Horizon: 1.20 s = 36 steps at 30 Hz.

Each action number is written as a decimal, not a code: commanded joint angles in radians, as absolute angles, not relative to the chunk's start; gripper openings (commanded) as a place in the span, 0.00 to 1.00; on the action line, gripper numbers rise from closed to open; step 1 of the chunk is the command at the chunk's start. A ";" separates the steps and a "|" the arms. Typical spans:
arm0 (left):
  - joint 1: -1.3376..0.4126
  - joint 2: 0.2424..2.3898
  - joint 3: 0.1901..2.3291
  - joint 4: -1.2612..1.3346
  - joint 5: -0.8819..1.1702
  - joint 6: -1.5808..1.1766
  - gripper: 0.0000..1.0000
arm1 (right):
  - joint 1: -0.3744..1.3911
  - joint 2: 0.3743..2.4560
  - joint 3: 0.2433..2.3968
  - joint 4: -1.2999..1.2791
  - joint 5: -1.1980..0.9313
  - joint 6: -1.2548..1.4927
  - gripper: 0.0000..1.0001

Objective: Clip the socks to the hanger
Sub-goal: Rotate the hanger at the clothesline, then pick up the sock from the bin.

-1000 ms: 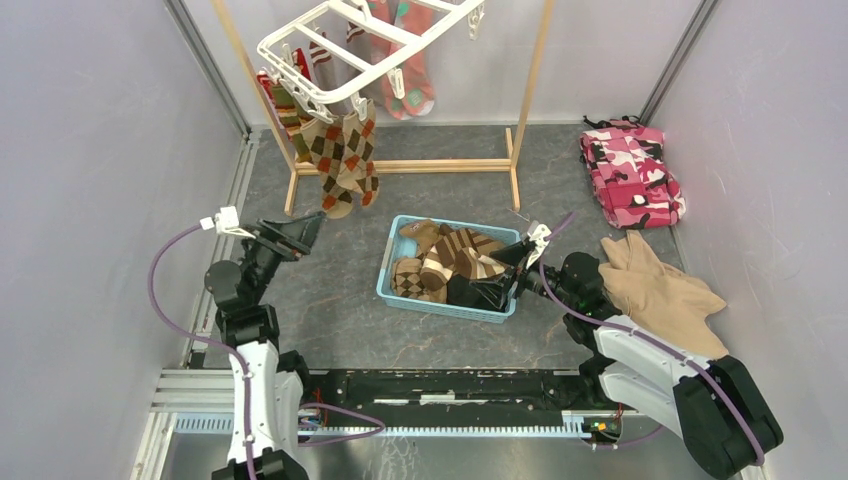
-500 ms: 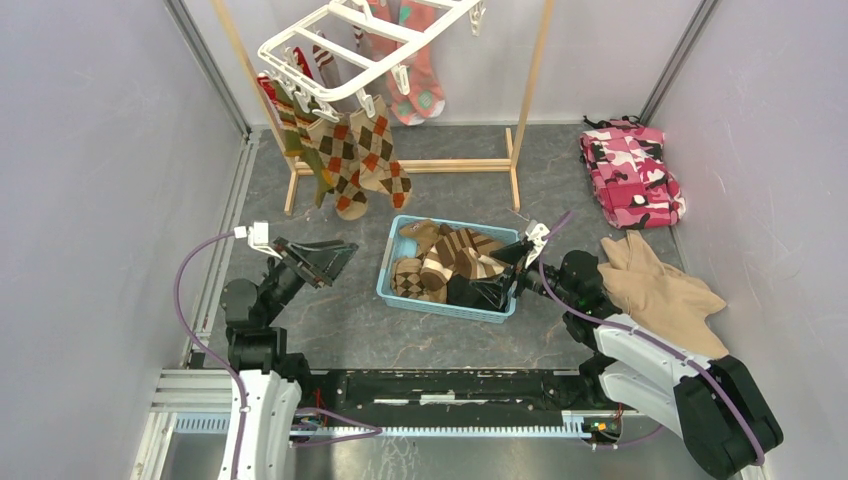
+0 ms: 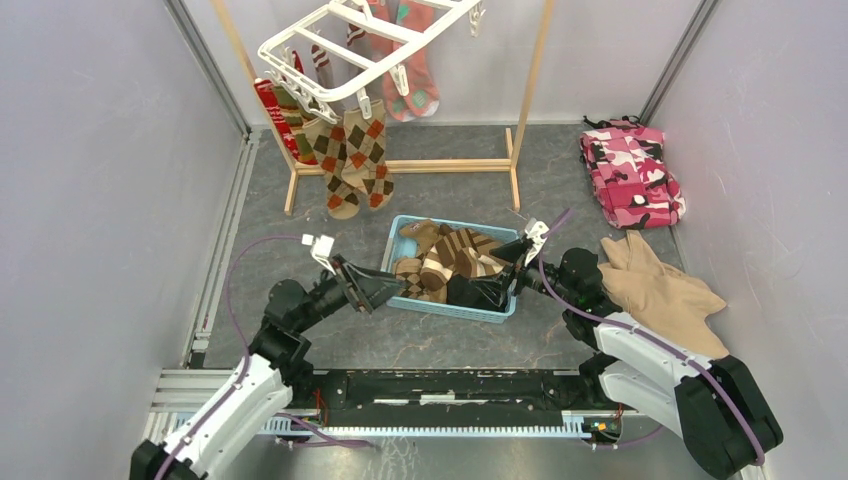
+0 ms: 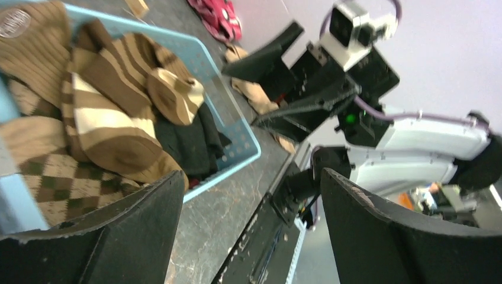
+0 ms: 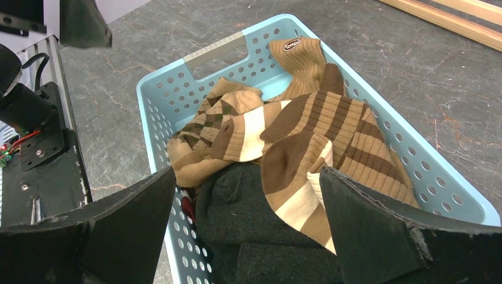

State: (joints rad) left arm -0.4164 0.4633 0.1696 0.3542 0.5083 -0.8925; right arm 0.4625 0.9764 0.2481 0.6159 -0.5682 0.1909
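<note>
The white hanger [image 3: 350, 50] hangs tilted at the back left, with argyle socks [image 3: 355, 160] and red ones clipped to its rim. More socks [image 3: 450, 262], striped, argyle and black, lie heaped in the light blue basket [image 3: 450, 222]. My left gripper [image 3: 385, 290] is at the basket's near left corner, open and empty [image 4: 251, 174]; its view shows the striped sock [image 4: 100, 118]. My right gripper [image 3: 490, 285] hangs open over the basket's right end [image 5: 247, 171], just above a black sock [image 5: 248, 219] beside a brown striped sock [image 5: 308, 136].
A light wooden frame stand [image 3: 400, 165] carries the hanger. A pink camouflage cloth [image 3: 630, 175] lies at the back right, and a large beige cloth [image 3: 660, 285] lies beside the right arm. Walls close in both sides.
My left arm has swung down from the left side and rightward to the basket's near left corner. The hanger and its clipped socks have swayed. The right arm has not moved.
</note>
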 commanded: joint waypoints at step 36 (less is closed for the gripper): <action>-0.618 0.475 0.045 0.522 0.148 -0.682 0.91 | 0.606 1.255 0.621 0.055 -0.071 0.009 0.57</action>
